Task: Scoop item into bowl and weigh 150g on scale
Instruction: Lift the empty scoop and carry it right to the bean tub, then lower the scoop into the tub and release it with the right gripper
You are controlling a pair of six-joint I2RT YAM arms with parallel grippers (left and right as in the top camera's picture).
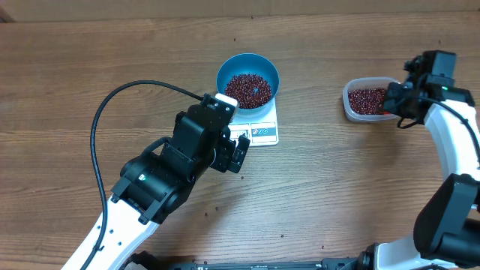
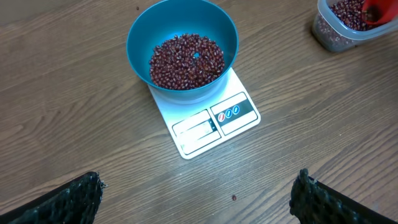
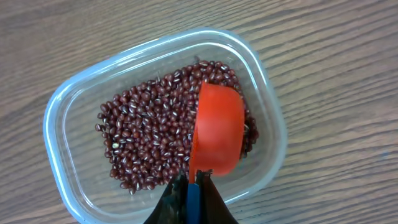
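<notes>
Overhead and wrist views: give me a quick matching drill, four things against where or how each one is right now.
Things:
1. bowl
2. scale
3. scoop
4. left gripper

Places and states:
A. open, holding nothing, near the scale
B. over the beans in the tub, gripped by the right gripper
C. flat on the table, under the bowl
D. on the scale, with beans inside

Pairs: 1-D, 2-C, 3-B, 4-A
</notes>
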